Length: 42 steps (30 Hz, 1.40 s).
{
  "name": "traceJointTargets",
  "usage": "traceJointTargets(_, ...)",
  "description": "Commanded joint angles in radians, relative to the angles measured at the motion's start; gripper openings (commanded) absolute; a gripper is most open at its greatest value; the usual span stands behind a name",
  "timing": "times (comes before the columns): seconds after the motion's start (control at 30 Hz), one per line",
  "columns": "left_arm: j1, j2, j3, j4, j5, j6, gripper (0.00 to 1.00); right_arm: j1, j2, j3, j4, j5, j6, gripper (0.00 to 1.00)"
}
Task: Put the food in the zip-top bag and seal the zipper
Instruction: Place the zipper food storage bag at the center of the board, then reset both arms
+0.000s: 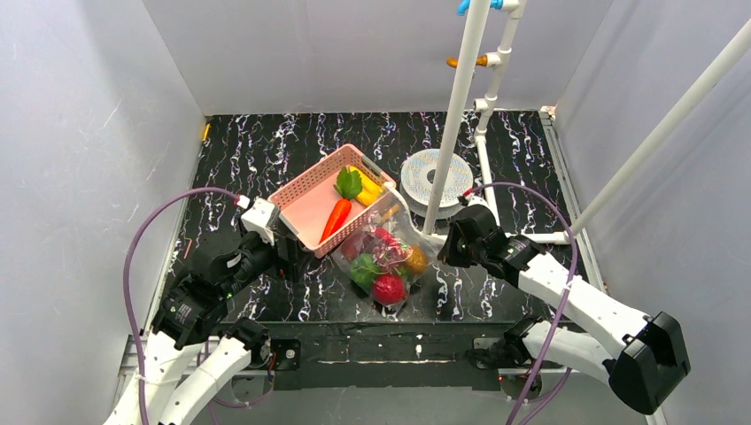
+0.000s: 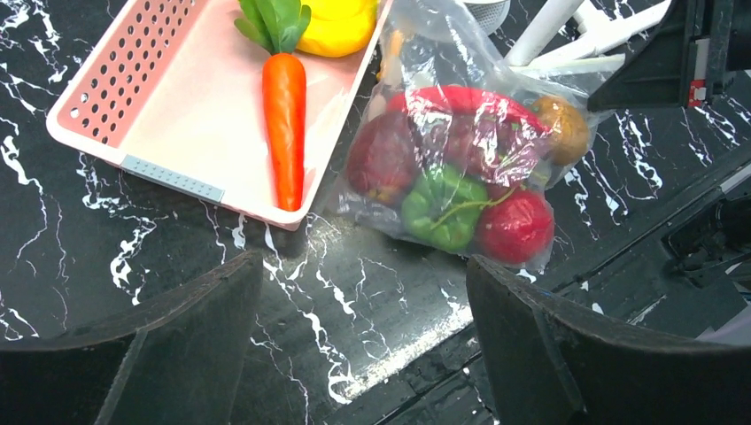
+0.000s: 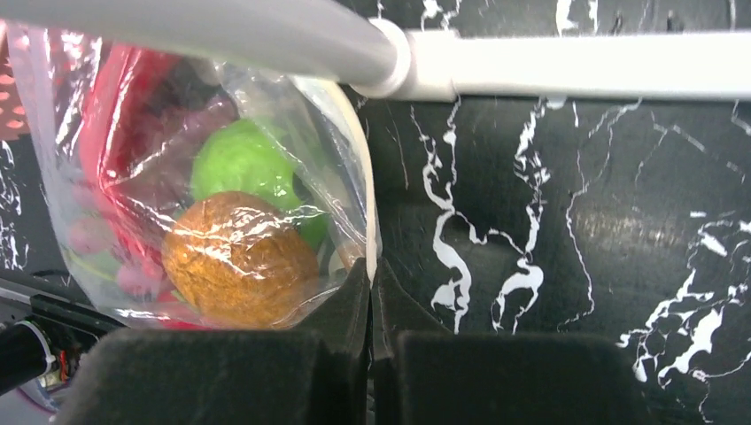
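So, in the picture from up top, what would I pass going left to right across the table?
left gripper → pink basket → clear bag with food inside → right gripper, pinching the bag's edge

On bench (image 1: pixel 266 150), zip-top bag (image 1: pixel 383 261) just right of basket (image 1: pixel 305 181); carrot (image 1: pixel 336 219) in basket; my right pincer (image 3: pixel 371 288) at bag's right edge.

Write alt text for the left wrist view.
A clear bag of toy food lies on the black marbled table beside a pink basket holding a carrot and a yellow piece. The left gripper, open, frames the bottom edge.
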<state>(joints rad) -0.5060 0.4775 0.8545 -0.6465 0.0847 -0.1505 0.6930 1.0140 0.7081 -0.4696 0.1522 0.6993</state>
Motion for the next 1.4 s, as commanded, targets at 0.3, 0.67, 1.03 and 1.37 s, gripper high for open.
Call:
traceJointTargets(0.3, 0.003, 0.011, 0.0, 0.017, -0.038, -0.02, 0.97, -0.003, -0.011, -0.116, 0.106, -0.291, 0.044, 0.06)
traceJointTargets(0.67, 0.003, -0.122, 0.075, 0.079, -0.184, -0.023, 0.98, -0.003, -0.233, 0.023, -0.064, -0.054, -0.116, 0.79)
traceJointTargets(1.03, 0.003, -0.19, 0.276, 0.131, -0.241, 0.049, 0.98, -0.003, -0.395, 0.299, -0.111, 0.303, -0.396, 0.98)
traceJointTargets(1.37, 0.003, -0.269, 0.317, 0.247, -0.373, 0.131, 0.98, -0.003, -0.62, 0.354, 0.018, 0.461, -0.519, 0.99)
